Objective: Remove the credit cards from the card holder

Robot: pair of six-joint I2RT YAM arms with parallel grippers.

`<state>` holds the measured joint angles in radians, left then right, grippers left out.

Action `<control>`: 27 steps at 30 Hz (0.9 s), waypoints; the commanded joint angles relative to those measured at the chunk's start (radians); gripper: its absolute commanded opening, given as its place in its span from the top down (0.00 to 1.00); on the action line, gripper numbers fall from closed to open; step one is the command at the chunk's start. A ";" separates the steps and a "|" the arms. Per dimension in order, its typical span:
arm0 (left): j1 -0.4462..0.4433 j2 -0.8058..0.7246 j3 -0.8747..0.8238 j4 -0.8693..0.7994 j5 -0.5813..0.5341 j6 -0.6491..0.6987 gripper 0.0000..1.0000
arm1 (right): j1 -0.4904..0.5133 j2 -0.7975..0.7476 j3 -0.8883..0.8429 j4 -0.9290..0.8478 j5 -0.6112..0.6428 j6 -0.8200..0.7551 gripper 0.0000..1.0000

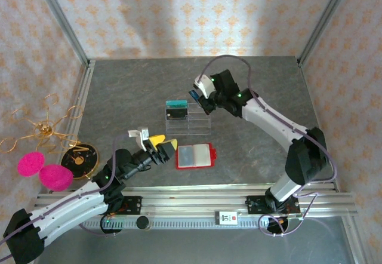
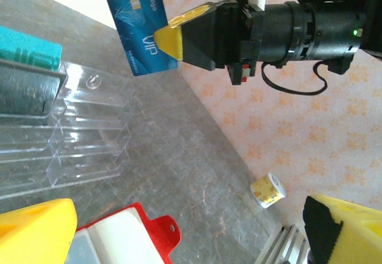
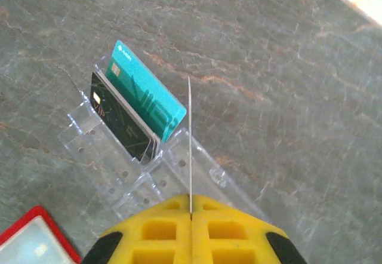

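The red card holder (image 1: 208,156) lies open on the table, its pale plastic pockets showing. Just left of it my left gripper (image 1: 165,146) stands open with nothing between its yellow fingers; the holder's snap tab (image 2: 158,234) lies between them in the left wrist view. My right gripper (image 1: 201,96) is shut on a bright blue credit card (image 2: 142,31) above the right end of the clear tray (image 1: 186,120). From the right wrist this card (image 3: 190,132) is seen edge-on, sticking out of the shut fingers (image 3: 179,222).
In the clear tray's (image 3: 179,174) left compartment stand a teal card (image 3: 146,100) and a black card (image 3: 119,123). A small yellow-patterned roll (image 2: 268,190) lies by the wall. A gold-and-black disc (image 1: 80,159) and pink pompoms (image 1: 45,169) sit at the far left.
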<state>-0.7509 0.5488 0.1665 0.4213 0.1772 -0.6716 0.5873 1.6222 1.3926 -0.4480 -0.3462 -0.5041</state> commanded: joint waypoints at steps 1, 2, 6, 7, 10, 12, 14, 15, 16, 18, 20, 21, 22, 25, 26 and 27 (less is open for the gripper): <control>0.000 0.019 0.076 -0.070 -0.025 0.044 0.03 | -0.013 0.035 0.124 -0.139 -0.024 -0.192 1.00; 0.001 0.028 0.097 -0.093 -0.025 0.054 0.03 | -0.019 0.052 0.152 -0.151 -0.038 -0.216 1.00; 0.014 0.075 0.172 -0.165 -0.021 0.079 0.01 | -0.036 0.119 0.251 -0.182 -0.075 -0.304 1.00; 0.023 0.093 0.197 -0.185 -0.010 0.080 0.01 | -0.036 0.145 0.302 -0.221 -0.077 -0.338 1.00; 0.054 0.132 0.259 -0.234 0.032 0.132 0.01 | -0.054 0.210 0.421 -0.337 -0.129 -0.439 1.00; 0.078 0.147 0.282 -0.252 0.052 0.139 0.01 | -0.067 0.232 0.457 -0.373 -0.169 -0.493 1.00; 0.116 0.156 0.300 -0.263 0.082 0.145 0.01 | -0.083 0.244 0.463 -0.394 -0.222 -0.552 1.00; 0.135 0.162 0.308 -0.271 0.097 0.145 0.01 | -0.088 0.248 0.463 -0.400 -0.240 -0.575 1.00; 0.151 0.166 0.316 -0.279 0.103 0.145 0.01 | -0.095 0.256 0.462 -0.404 -0.250 -0.593 1.00; 0.173 0.169 0.317 -0.276 0.102 0.146 0.01 | -0.106 0.274 0.466 -0.417 -0.254 -0.626 1.00; 0.186 0.173 0.318 -0.270 0.102 0.144 0.01 | -0.119 0.296 0.476 -0.437 -0.256 -0.650 1.00; 0.192 0.178 0.322 -0.271 0.103 0.146 0.01 | -0.128 0.308 0.480 -0.452 -0.260 -0.669 1.00; 0.195 0.186 0.329 -0.279 0.103 0.149 0.01 | -0.136 0.318 0.482 -0.458 -0.266 -0.679 1.00; 0.202 0.203 0.352 -0.312 0.099 0.167 0.02 | -0.150 0.338 0.481 -0.479 -0.287 -0.715 1.00; 0.205 0.207 0.357 -0.320 0.097 0.171 0.03 | -0.151 0.341 0.479 -0.475 -0.289 -0.716 1.00; 0.208 0.209 0.360 -0.322 0.096 0.173 0.03 | -0.154 0.345 0.475 -0.473 -0.292 -0.723 1.00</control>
<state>-0.5556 0.7559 0.4820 0.1349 0.2577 -0.5323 0.4408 1.9591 1.8412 -0.8791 -0.6033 -1.1706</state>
